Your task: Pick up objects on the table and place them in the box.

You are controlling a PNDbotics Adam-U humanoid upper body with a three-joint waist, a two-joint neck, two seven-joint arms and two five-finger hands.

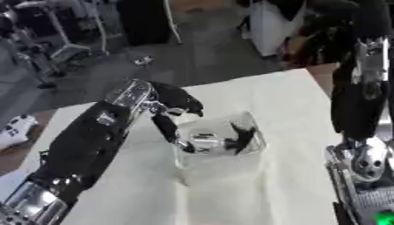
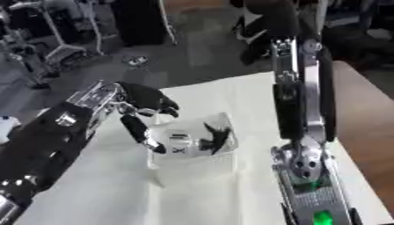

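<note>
A clear plastic box (image 2: 219,158) stands in the middle of the white table (image 2: 231,197). Inside it lies a clear spray bottle with a black head. My left hand (image 2: 150,102) hovers over the box's left rim. One long finger (image 2: 138,129) reaches down into the box beside the bottle, and the others hang loosely bent above the rim. I see nothing held in that hand. My right arm (image 2: 301,110) stands upright at the table's right side. Its hand is lost in the dark shapes at the top.
The table's far edge runs askew behind the box, with grey floor and equipment stands (image 1: 46,39) beyond it. A brown surface (image 2: 369,123) borders the table on the right. A white thing (image 1: 14,129) lies off the table's left edge.
</note>
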